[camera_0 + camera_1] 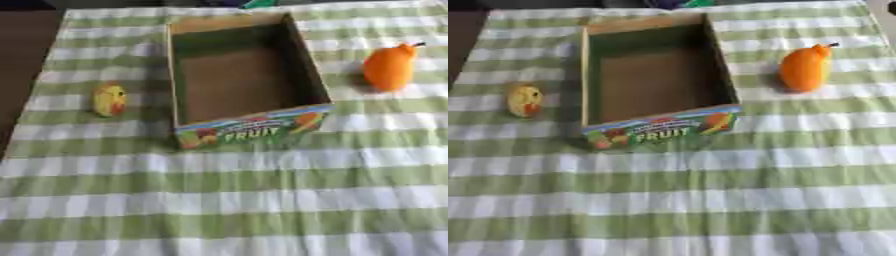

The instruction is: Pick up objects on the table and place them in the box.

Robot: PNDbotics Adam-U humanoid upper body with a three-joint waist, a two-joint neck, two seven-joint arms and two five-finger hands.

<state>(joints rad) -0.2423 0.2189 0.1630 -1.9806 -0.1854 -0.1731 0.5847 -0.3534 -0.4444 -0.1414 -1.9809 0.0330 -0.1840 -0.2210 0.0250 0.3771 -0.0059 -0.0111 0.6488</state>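
An open cardboard box (250,125) with a colourful "FRUIT" label on its front wall stands in the upper middle of the table; its inside shows only bare brown floor. An orange pear-shaped fruit (389,67) with a dark stem sits on the cloth to the right of the box. A small yellow fruit with a red patch (109,99) lies to the left of the box. Neither of my hands shows in either view.
A green-and-white striped cloth (227,200) covers the table. The table's left edge (35,75) borders a dark floor. A small green and dark shape (677,3) lies at the far edge behind the box.
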